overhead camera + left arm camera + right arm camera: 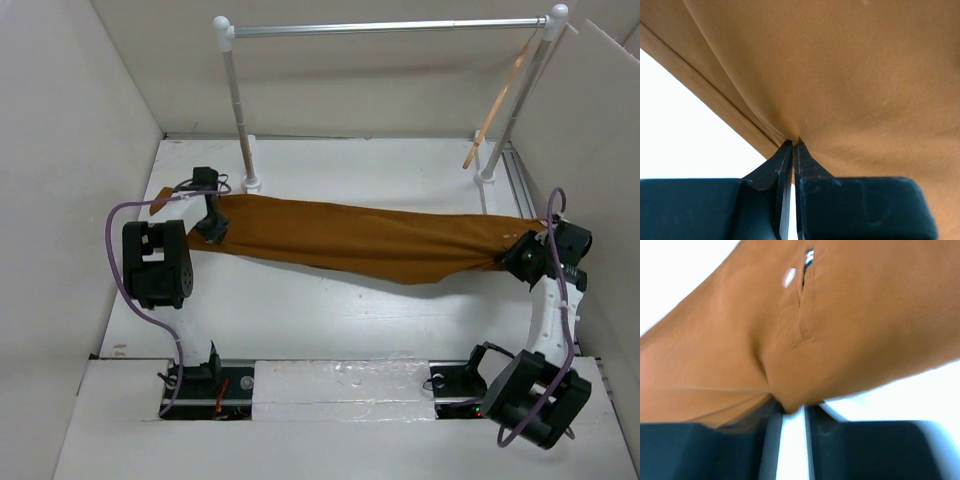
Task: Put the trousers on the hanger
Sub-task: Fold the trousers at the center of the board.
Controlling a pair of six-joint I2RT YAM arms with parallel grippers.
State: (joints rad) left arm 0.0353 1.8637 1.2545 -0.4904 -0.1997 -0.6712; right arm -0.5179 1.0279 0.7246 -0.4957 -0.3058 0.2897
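The trousers (370, 240) are held stretched across the white table (300, 320), left to right, between the two arms – a long rust-brown band that sags a little towards the middle. At the left end the cloth is pinched by the left gripper (213, 228). In the left wrist view its black fingertips (782, 165) are seen pressed together, with a fold of the fabric caught at their very tips and a seam running diagonally beside them. A short tail of cloth is seen beyond this gripper, towards the left wall. At the right end the bunched cloth is clamped by the right gripper (520, 255). In the right wrist view (somewhat blurred) a gathered fold is seen nipped between the fingers (769, 440), which are kept narrowly apart. A slit-like opening with a small shiny spot is seen higher on the cloth. Whether the middle of the trousers touches the table cannot be told from above. The hanger (497, 105) – light wood – is hung at the right end of the silver rail (390, 27), tilted beside the right white post (524, 95), behind the trousers and apart from them. The left white post (240, 110) is stood just behind the trousers' left end
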